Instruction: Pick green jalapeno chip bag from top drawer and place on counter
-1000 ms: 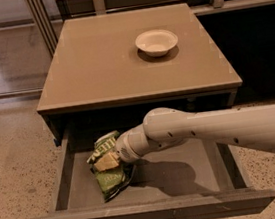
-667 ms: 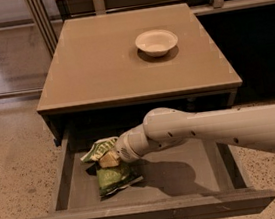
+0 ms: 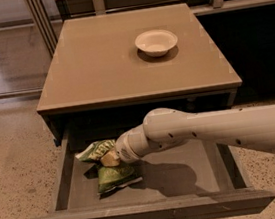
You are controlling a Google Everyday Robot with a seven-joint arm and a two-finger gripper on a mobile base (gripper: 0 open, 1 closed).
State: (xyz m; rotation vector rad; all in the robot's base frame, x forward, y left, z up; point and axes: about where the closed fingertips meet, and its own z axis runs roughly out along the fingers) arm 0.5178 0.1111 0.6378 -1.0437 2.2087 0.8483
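Tool (image 3: 109, 159) touching bag (image 3: 115, 175) in drawer (image 3: 192, 177)

1. Speckled terrazzo floor (image 3: 13, 163) spreads left of the hand (image 3: 109, 158), which sits low in the top drawer (image 3: 156, 214). The same floor shows again to its right.
2. Far beyond and left of the hand, grey metal posts (image 3: 40, 18) stand before a glossy, light-streaked floor (image 3: 0, 59).
3. Beyond and right of the hand, a dark recess (image 3: 254, 40) lies under a pale rail (image 3: 244, 2).
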